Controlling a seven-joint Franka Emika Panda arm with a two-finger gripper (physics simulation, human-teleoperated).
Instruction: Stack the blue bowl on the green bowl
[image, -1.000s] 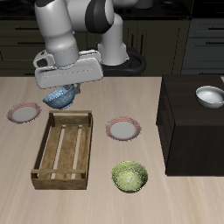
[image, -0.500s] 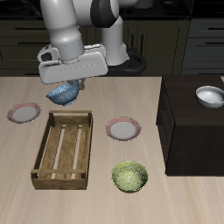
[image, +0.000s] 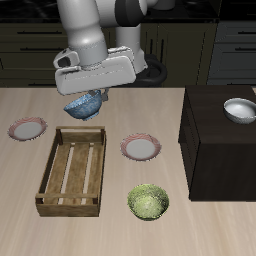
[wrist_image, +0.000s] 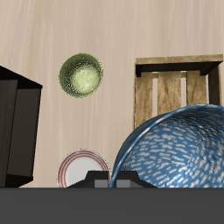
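Observation:
My gripper (image: 88, 97) is shut on the blue bowl (image: 85, 104) and holds it in the air above the far end of the wooden crate (image: 72, 171). In the wrist view the blue bowl (wrist_image: 179, 149) fills much of the frame, its speckled inside facing the camera. The green bowl (image: 149, 202) sits on the table near the front edge, beside the crate. It also shows in the wrist view (wrist_image: 81, 74), well away from the held bowl.
Two pink-rimmed plates lie on the table, one (image: 27, 128) far to the side and one (image: 141, 148) between crate and dark cabinet (image: 215, 140). A plain white bowl (image: 240, 110) sits on the cabinet top.
My gripper has carried the blue bowl sideways toward the table's middle and slightly higher. The bowl stays gripped. Nothing else has moved.

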